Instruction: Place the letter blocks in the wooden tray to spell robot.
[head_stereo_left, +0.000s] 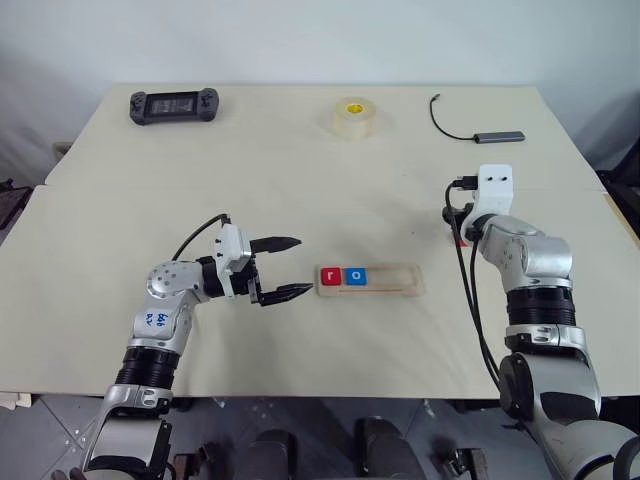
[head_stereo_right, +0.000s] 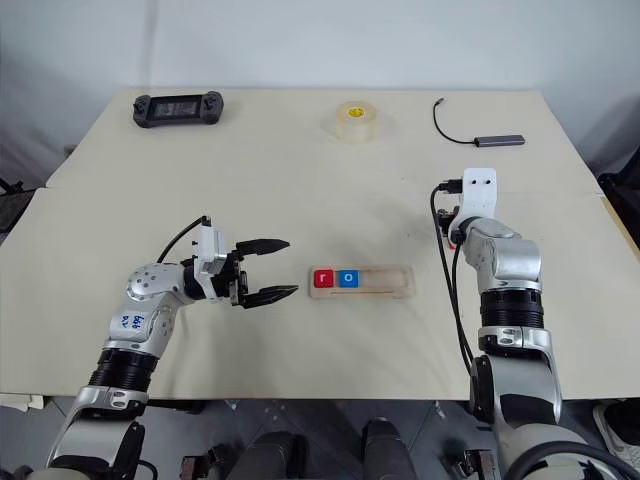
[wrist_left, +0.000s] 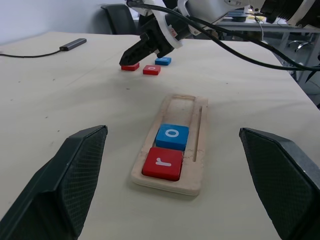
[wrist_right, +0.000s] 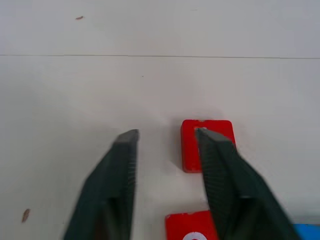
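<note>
A pale table (head_stereo_left: 300, 180) under a white wall carries everything. Just ahead of the left claw (head_stereo_left: 285, 267), whose fingers stand wide and empty, lies the wooden tray (head_stereo_left: 395, 292), with a red r block (wrist_left: 162, 163) and a blue o block (wrist_left: 172, 136) seated at its near end; three slots remain. Beyond the tray, the right claw (wrist_right: 167, 135) is narrowed but grips nothing: one finger overlaps a red block (wrist_right: 192, 145), and the gap between the fingers lies beside it. Near it lie a second red block (wrist_left: 151, 69) and a blue block (wrist_left: 163, 61). Five blocks in all: two placed, three loose. The step looks like fetching b; next, the claw must centre over its block before closing.
</note>
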